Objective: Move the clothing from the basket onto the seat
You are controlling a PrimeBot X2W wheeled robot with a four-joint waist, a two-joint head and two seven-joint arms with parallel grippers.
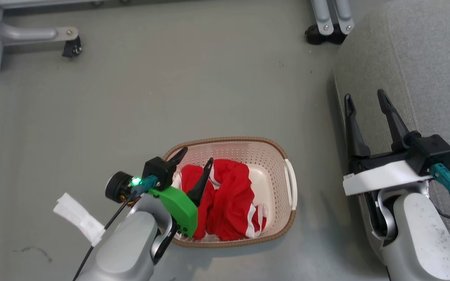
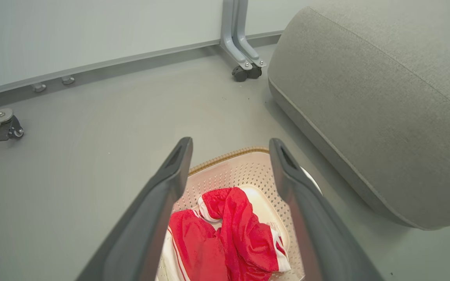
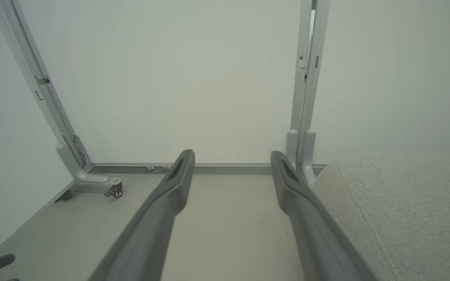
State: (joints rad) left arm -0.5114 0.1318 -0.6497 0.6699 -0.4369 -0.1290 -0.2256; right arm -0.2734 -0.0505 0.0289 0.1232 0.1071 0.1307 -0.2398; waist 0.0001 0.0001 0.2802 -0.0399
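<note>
Two grippers in the head view, both with fingers spread wide and holding nothing. Left gripper [image 1: 197, 154] hangs over the left end of the basket [image 1: 248, 152], with its dark tapered fingers crossing the rim. The basket is oval cream plastic with perforated walls, a brown woven-look rim and a white handle on the right side. Clothing [image 1: 229, 203] lies crumpled inside it: bright red soft fabric with white stripes, bunched toward the left and middle, bare basket bottom showing on the right. Right gripper [image 1: 364, 95] sits over the left edge of the seat [image 1: 424, 58], a grey woven cushion with a rounded corner and a stitched seam. The basket stands on the smooth grey floor [image 1: 170, 86], near the seat but apart from it. A small black caster [image 1: 72, 47] on a metal leg is at upper left.

Left wrist view: two smooth grey fingers [image 2: 158, 210] apart, with the red clothing in the basket seen between them, no fabric pinched. The seat bulges at right, with a coarse weave and a rounded edge.

Right wrist view: fingers [image 3: 162, 218] apart with bare floor between them. The seat's corner is at lower right, just beside the right-hand finger. A flat pale wall panel [image 3: 190, 78] is ahead, with grey metal frame posts [image 3: 307, 97].
</note>
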